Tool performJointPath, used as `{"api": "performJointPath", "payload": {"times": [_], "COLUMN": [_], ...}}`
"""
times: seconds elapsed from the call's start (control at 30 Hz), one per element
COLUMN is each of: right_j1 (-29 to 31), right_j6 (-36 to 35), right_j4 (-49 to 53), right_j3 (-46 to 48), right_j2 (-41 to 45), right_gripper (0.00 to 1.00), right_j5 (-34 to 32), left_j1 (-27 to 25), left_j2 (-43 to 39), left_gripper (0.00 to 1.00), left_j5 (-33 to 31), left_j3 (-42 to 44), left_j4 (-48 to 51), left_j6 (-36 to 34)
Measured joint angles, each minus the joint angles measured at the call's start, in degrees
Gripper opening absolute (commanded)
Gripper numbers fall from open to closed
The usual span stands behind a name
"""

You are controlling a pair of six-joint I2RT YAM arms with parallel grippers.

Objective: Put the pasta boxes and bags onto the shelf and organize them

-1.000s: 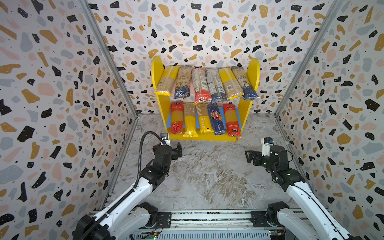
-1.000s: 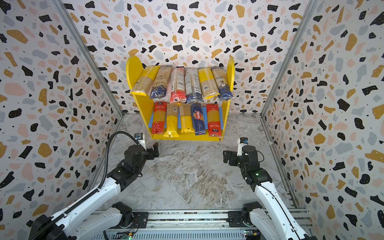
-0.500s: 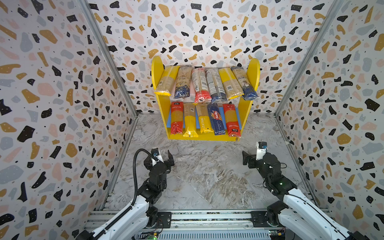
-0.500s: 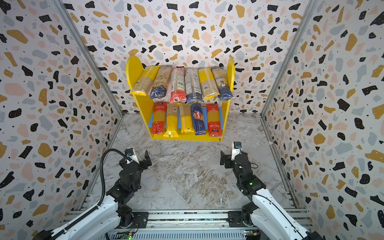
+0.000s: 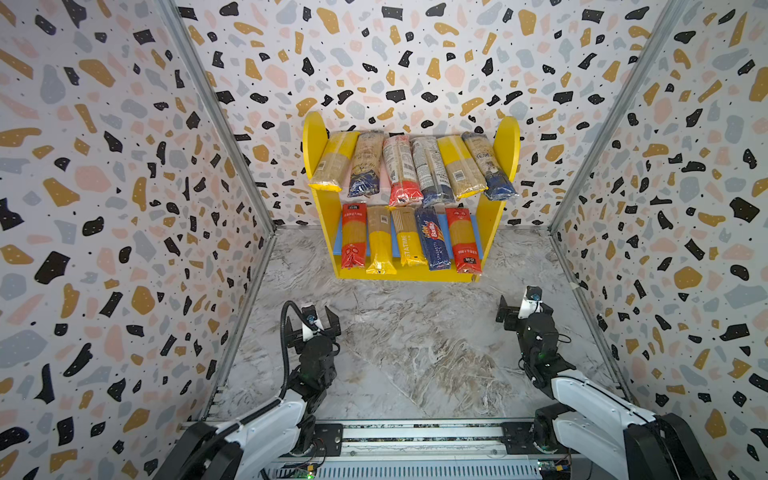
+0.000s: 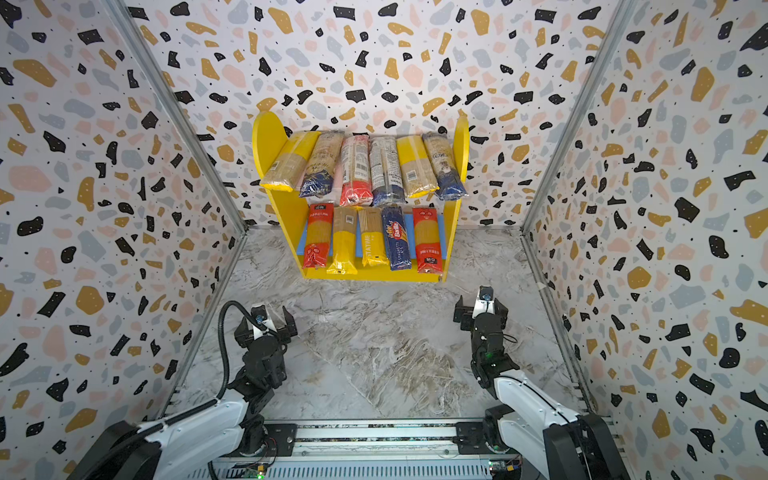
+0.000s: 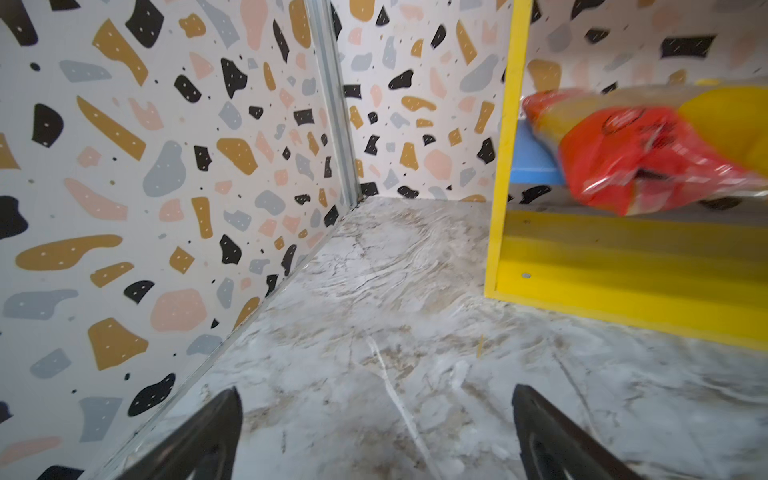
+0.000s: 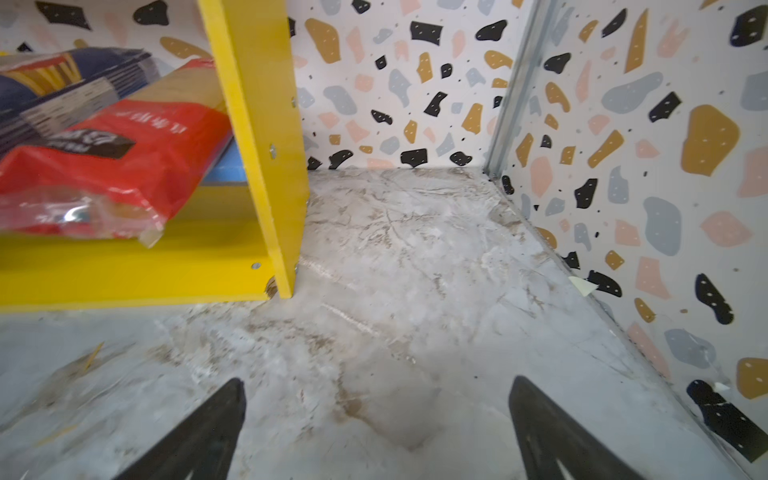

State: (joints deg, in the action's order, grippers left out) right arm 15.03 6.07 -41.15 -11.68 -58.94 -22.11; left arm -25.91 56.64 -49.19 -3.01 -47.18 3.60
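Crouching low over the tabletop (image 5: 407, 345), both arms are pointing toward the shelf (image 5: 313, 137), left gripper (image 5: 311, 324) and right gripper (image 5: 524, 309) gaping wide, holding nothing. All the pasta packs (image 5: 401, 166) are lying across its two boards, eleven I think.

Glossy plastic packs (image 5: 462, 240), painted shelf (image 5: 507, 141)

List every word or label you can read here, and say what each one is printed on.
"Barilla": on the blue pack in the lower row.
"SPAGHETTI": on the same blue pack, below the brand.
"STATIME": on the yellow-ended pack beside it.
Red packs: Chinese print, too small to read.
Upper-row packs: labels and barcodes too blurred to read.
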Motion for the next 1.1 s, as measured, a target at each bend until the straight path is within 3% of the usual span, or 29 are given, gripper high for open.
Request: {"api": "performJointPath", "payload": {"times": [0.23,0.5,0.63,0.83,1.1], "right_j1": [-2.0,-3.5,-6.5,-10.0,-10.1], "right_j6": [-2.0,-6.4,-6.2,-5.4,-5.1], "right_j4": [-12.9,-26.8,-29.1,-31.4,-31.8], "right_j3": [2.3,1.5,1.5,1.5,1.5], "right_j2": [-13.9,-23.6,-24.7,-27.6,-27.6], "right_gripper": [0.99,0.99,0.99,0.99,0.99], "right_j5": [0.2,1.1,4.6,9.6,11.8], "left_j1": [3.8,6.7,9.1,16.3,17.2], "left_j2": [4.9,13.2,22.0,24.7,23.9], "left_gripper": [1.0,1.0,1.0,1.0,1.0], "left_j5": [-0.1,2.3,3.7,10.8,14.9], "left_j3": [0.0,-2.1,-1.1,-4.1,-5.0], "left_j4": [-8.0,-14.6,-24.5,-22.8,-21.0], "left_j6": [-0.2,-3.0,-4.0,-1.7,0.0]}}
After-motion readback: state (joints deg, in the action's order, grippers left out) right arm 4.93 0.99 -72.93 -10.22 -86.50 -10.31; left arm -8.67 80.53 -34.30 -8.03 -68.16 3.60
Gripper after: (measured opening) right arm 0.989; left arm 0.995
